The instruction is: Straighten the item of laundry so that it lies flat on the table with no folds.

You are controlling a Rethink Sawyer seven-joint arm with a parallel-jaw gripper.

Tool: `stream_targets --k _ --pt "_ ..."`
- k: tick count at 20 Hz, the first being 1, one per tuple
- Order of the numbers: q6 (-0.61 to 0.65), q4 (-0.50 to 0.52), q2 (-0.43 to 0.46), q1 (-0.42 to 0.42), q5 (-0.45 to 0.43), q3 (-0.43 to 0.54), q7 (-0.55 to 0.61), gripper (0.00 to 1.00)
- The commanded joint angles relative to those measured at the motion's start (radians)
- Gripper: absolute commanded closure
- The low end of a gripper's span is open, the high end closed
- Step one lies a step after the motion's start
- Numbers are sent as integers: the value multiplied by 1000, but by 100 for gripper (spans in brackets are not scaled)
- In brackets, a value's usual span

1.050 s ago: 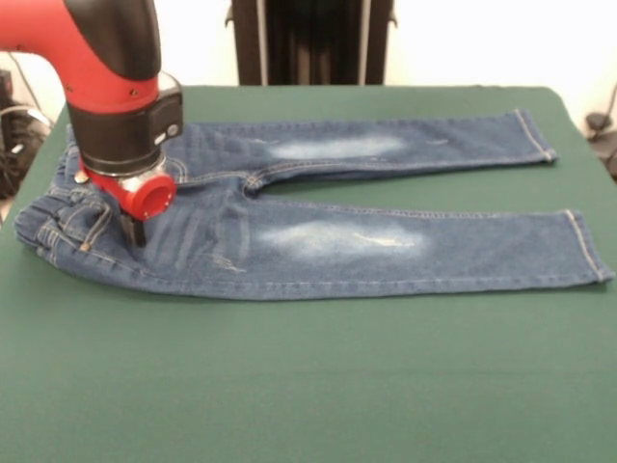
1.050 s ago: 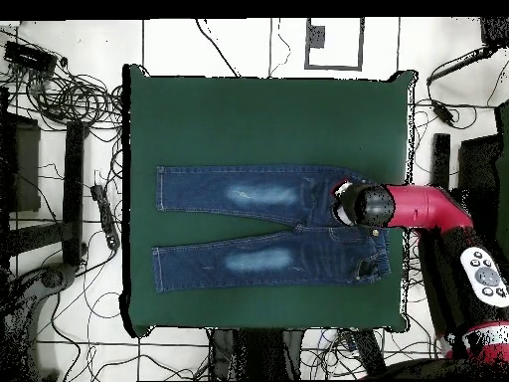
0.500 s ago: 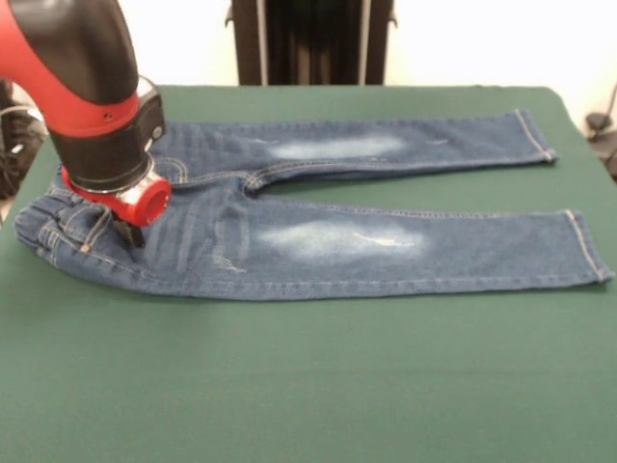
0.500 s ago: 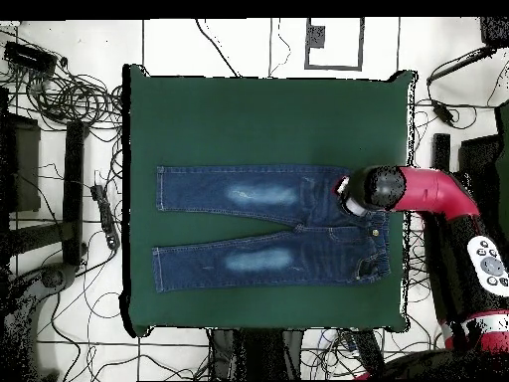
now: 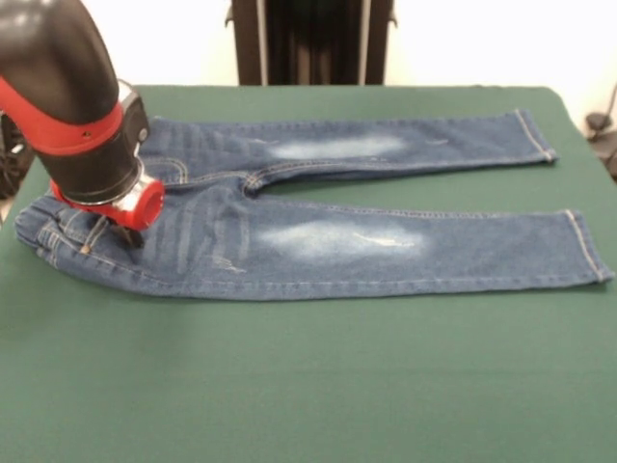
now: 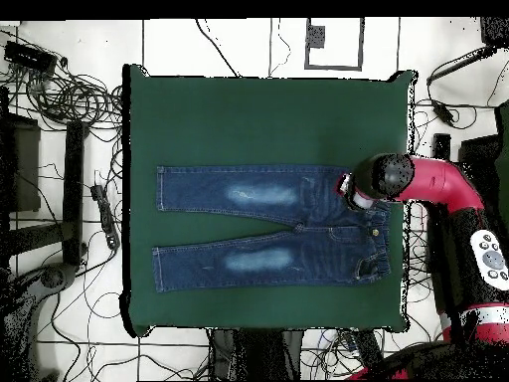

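Note:
The item of laundry point(image 5: 318, 236) is a small pair of blue jeans with whitish thigh patches. It lies spread on the green table point(image 5: 308, 386) with the waistband at the left and both legs stretched to the right, slightly apart. In the overhead view the item of laundry point(image 6: 263, 227) has its waistband at the right, where the cloth bunches a little. My gripper point(image 5: 128, 231) sits low over the waistband end, mostly hidden under the red and black wrist. From above, the gripper point(image 6: 350, 189) is at the waistband's upper corner.
Cables point(image 6: 75, 95), stands and equipment crowd the floor around the table point(image 6: 258, 109) in the overhead view. A dark cabinet point(image 5: 310, 40) stands behind the table's far edge. The arm point(image 6: 437, 194) reaches in over the table's right edge in the overhead view.
The arm and gripper have shifted left in the front view, towards the waistband's outer edge. The jeans lie as before.

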Motion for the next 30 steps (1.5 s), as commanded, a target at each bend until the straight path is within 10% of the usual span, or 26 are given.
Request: stream_targets --k 1,17,24,30 --pt "-317 -104 194 15 -97 89 -335 100" --pt "-276 -42 118 -27 -92 81 -371 100" --pt "-388 310 -135 -149 -102 14 -205 100" --pt "-460 401 -175 -187 -106 -10 -163 100"
